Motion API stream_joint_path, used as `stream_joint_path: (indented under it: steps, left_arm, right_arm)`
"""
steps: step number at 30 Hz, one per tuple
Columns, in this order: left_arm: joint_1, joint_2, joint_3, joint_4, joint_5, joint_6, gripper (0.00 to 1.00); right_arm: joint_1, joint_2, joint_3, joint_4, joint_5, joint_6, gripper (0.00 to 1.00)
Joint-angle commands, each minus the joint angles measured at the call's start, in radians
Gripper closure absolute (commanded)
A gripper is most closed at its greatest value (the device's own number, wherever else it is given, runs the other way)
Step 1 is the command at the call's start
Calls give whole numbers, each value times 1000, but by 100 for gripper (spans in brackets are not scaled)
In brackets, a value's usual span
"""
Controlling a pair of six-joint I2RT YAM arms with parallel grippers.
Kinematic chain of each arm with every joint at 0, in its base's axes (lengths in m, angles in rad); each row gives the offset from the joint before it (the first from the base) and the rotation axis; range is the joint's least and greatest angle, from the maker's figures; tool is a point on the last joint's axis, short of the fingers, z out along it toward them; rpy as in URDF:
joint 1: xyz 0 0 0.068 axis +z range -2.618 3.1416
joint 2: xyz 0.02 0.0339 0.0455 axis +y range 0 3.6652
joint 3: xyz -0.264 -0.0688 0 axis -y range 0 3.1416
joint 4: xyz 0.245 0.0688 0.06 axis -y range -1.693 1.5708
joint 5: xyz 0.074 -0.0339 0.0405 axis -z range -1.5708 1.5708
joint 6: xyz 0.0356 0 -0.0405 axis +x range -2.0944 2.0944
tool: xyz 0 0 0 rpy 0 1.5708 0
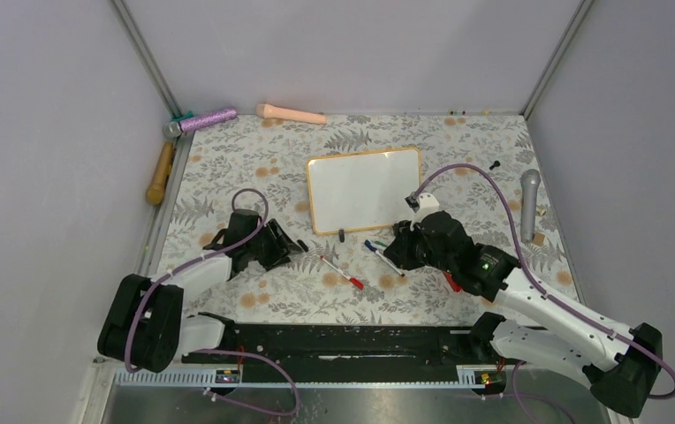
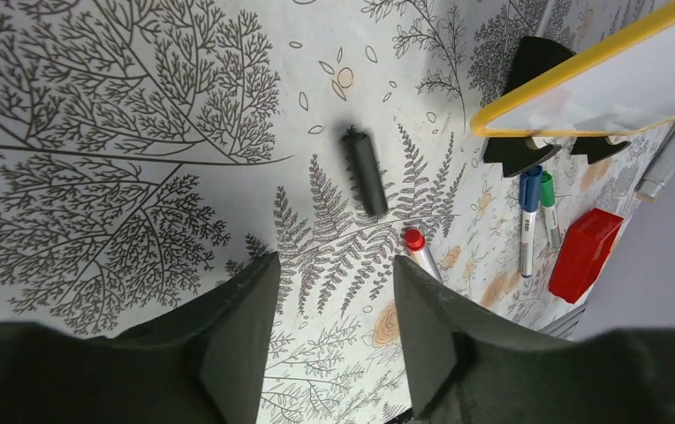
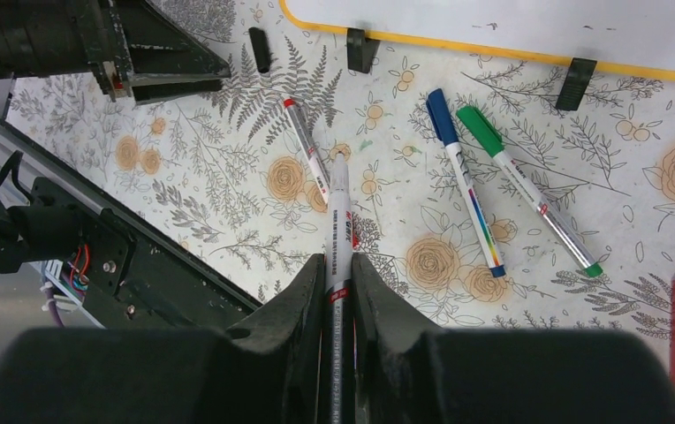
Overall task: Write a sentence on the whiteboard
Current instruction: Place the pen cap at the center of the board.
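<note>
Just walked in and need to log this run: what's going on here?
The right gripper is shut on a marker, held above the table near the whiteboard, which looks blank from above. The left gripper is open and empty, a small black cap lying on the table just ahead of it. A red pen, blue pen and green pen lie loose nearby.

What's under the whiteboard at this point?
Two black feet show beneath the whiteboard at its near edge, resting on the floral cloth. Anything further under the board is covered.
</note>
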Motion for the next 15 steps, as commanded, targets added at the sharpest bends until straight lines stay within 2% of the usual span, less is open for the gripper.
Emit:
stream_joint_path:
  steps: [1,4,9,15]
  left_arm:
    - [-3,-55,28,-71,1,22,45]
    - [-2,-120,52,-142,-19,33,38]
    - [-1,-251,99,-242,-77,85,31]
    - [-1,-409,86,-157,-62,164,24]
  right_arm:
    - [-5,14,10,24,19,-23,100]
    - [-4,30,12,25,-18,-48,100]
    - [-6,50,26,17,-88,-91,100]
    - [-6,48,46,20,-83,-114,100]
